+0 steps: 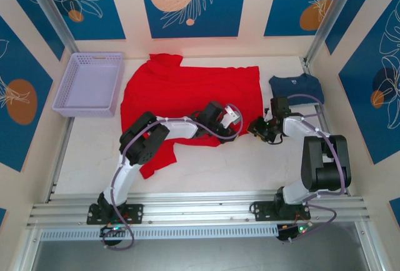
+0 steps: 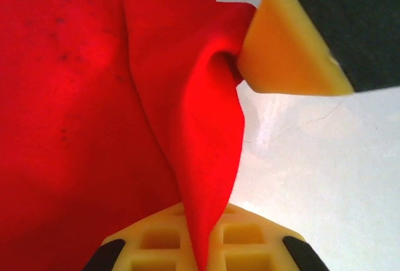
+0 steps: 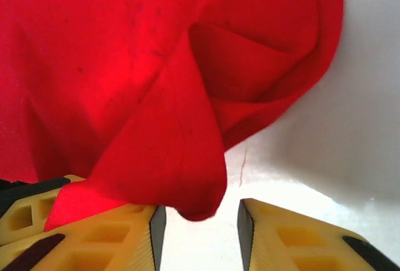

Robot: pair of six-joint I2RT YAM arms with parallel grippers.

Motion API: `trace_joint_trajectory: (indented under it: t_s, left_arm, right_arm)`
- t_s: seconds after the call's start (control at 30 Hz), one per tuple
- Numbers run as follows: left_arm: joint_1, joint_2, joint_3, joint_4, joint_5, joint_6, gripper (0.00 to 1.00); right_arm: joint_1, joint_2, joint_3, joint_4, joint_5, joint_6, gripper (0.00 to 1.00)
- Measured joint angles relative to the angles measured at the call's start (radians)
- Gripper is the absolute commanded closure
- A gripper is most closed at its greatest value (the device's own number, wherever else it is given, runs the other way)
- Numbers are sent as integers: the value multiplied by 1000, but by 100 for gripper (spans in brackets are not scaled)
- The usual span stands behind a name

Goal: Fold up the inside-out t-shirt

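The inside-out t-shirt point(image 1: 187, 93) lies spread over the middle and back of the table, bright red, with one sleeve trailing toward the front left. My left gripper point(image 1: 236, 124) sits at the shirt's front right edge. In the left wrist view it point(image 2: 203, 246) is shut on a raised ridge of the red cloth point(image 2: 187, 127). My right gripper point(image 1: 253, 127) is just to the right of it, and one of its yellow fingers point(image 2: 284, 52) touches the same fold. Seen from the right wrist, its jaws point(image 3: 197, 233) stand open, with a red fold point(image 3: 175, 158) draped over the left finger.
A lavender basket point(image 1: 90, 83) stands at the back left. A folded navy t-shirt point(image 1: 297, 87) lies at the back right, behind the right arm. Bare white table point(image 1: 212, 165) runs along the front, bounded by the metal rail point(image 1: 200, 211).
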Motion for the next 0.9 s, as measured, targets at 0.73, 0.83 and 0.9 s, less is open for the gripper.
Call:
trace_joint_trajectory:
  t_s: [0.73, 0.83, 0.9]
  left_arm:
    - [-25, 1, 61, 1, 61, 8, 100]
    - [-28, 3, 67, 3, 62, 8, 100]
    - [-28, 8, 68, -7, 65, 8, 100]
  right_arm:
    - [9, -71, 207, -225, 272, -145, 90]
    - [19, -36, 255, -259, 301, -166, 82]
    - [19, -16, 274, -264, 334, -180, 74]
